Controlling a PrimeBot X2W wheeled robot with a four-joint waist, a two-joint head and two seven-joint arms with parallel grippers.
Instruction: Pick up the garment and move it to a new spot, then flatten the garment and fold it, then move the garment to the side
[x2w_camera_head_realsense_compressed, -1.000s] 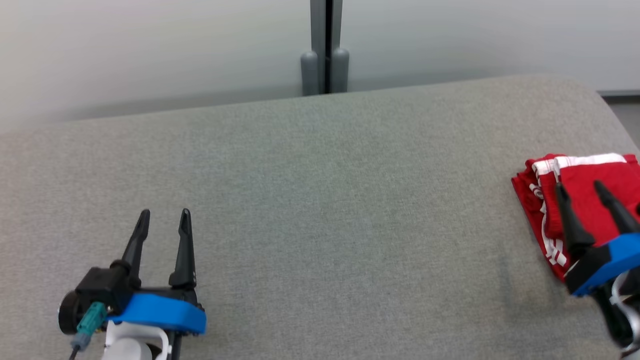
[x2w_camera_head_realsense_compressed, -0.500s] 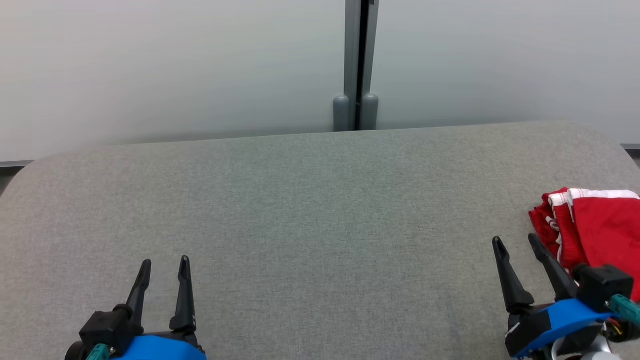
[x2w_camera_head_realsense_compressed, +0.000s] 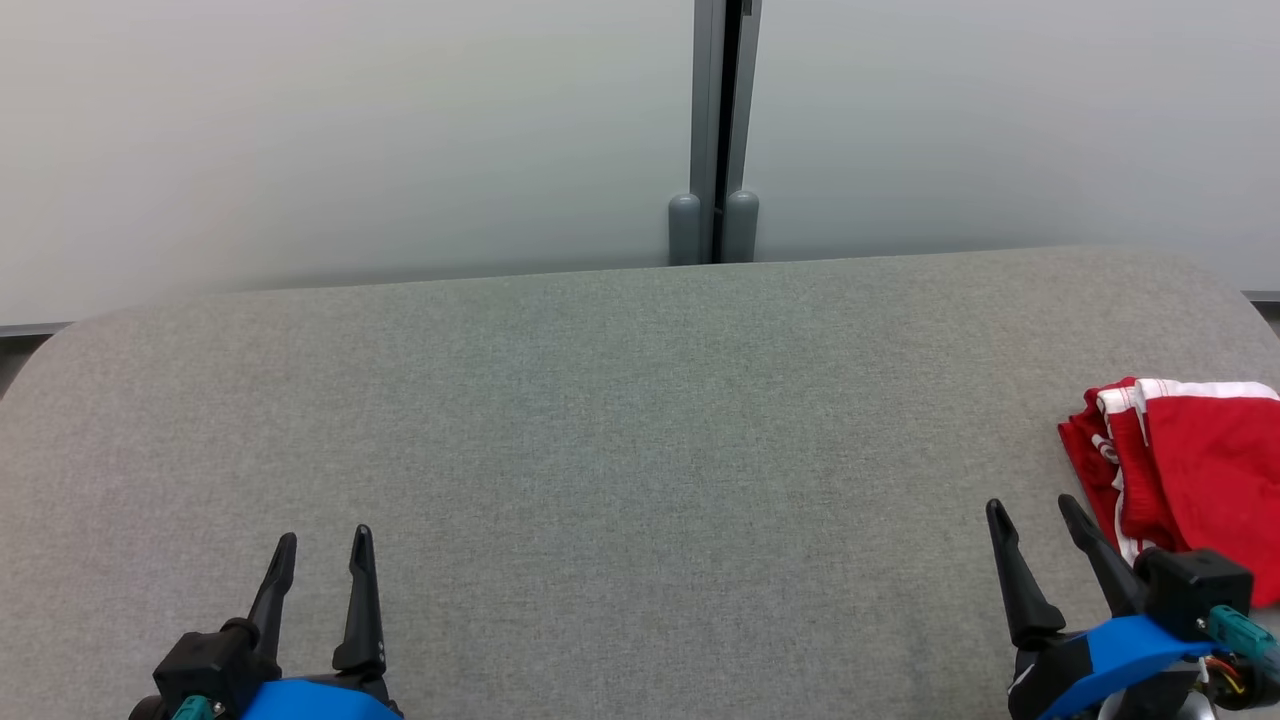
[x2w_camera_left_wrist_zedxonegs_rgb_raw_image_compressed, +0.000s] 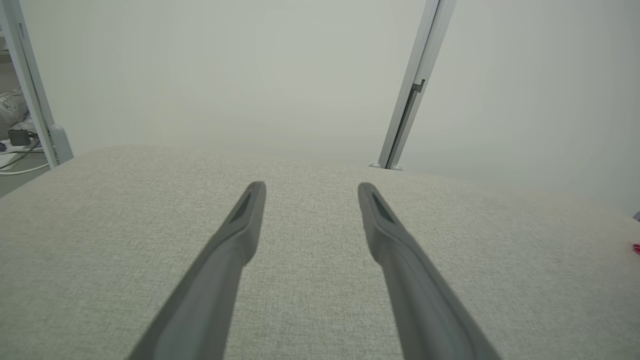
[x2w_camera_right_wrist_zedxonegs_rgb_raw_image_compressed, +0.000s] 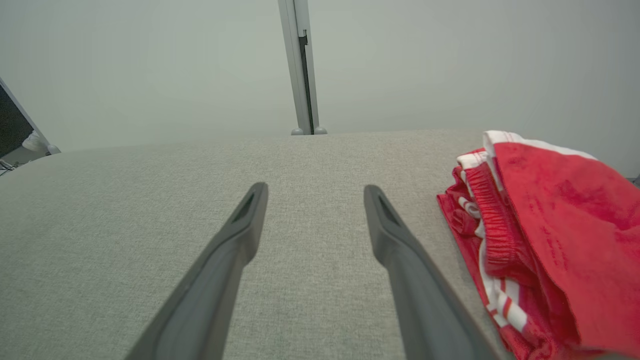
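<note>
The garment (x2w_camera_head_realsense_compressed: 1195, 470) is red with white stripes, folded into a compact stack at the far right of the grey table (x2w_camera_head_realsense_compressed: 620, 420). In the right wrist view the garment (x2w_camera_right_wrist_zedxonegs_rgb_raw_image_compressed: 545, 240) lies just right of my fingers, apart from them. My right gripper (x2w_camera_head_realsense_compressed: 1034, 518) hovers at the lower right, open and empty, a little left of the fold. At the lower left my left gripper (x2w_camera_head_realsense_compressed: 322, 545) is also open with nothing between its fingers. A sliver of the red garment (x2w_camera_left_wrist_zedxonegs_rgb_raw_image_compressed: 636, 248) shows at the right edge of the left wrist view.
A pale partition wall (x2w_camera_head_realsense_compressed: 350, 130) with a grey post (x2w_camera_head_realsense_compressed: 715, 120) stands right behind the table's far edge. The table's corners are rounded. Cables and a small device (x2w_camera_left_wrist_zedxonegs_rgb_raw_image_compressed: 20, 137) lie on a surface beyond the table's left end.
The head camera tilted up and turned, so the whole picture shifted. My right gripper came off the folded garment and now sits to its left. The left gripper stays open, lower in the picture.
</note>
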